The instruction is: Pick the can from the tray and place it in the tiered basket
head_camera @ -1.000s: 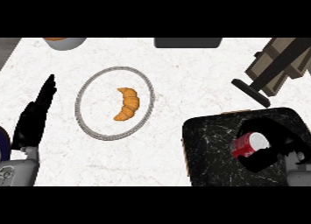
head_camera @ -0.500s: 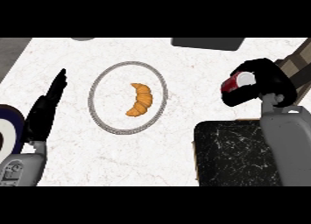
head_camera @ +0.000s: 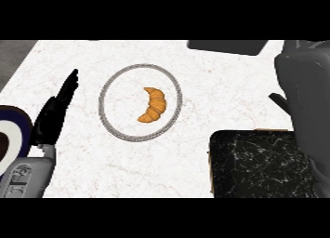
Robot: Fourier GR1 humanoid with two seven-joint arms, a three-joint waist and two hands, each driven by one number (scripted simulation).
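Note:
The dark marbled tray (head_camera: 263,162) lies at the lower right and its visible top carries nothing. No can shows anywhere in the head view. My right forearm (head_camera: 311,102) rises along the right edge, over the tray's right side, and leaves the picture at the top, so the right hand is out of sight. A short black bar (head_camera: 280,103) beside the forearm is possibly part of the tiered basket, which otherwise does not show. My left hand (head_camera: 54,114) rests at the left, fingers straight and pointing away, holding nothing.
A round plate (head_camera: 107,109) with a croissant (head_camera: 152,105) lies in the middle of the white counter. A blue and white dish (head_camera: 6,135) shows at the left edge. A dark grey slab (head_camera: 229,46) sits at the top.
My right hand lifted the can off the tray, carried it up and away, and has now passed out of the top right. The view shifted, so the plate and tray appear further right.

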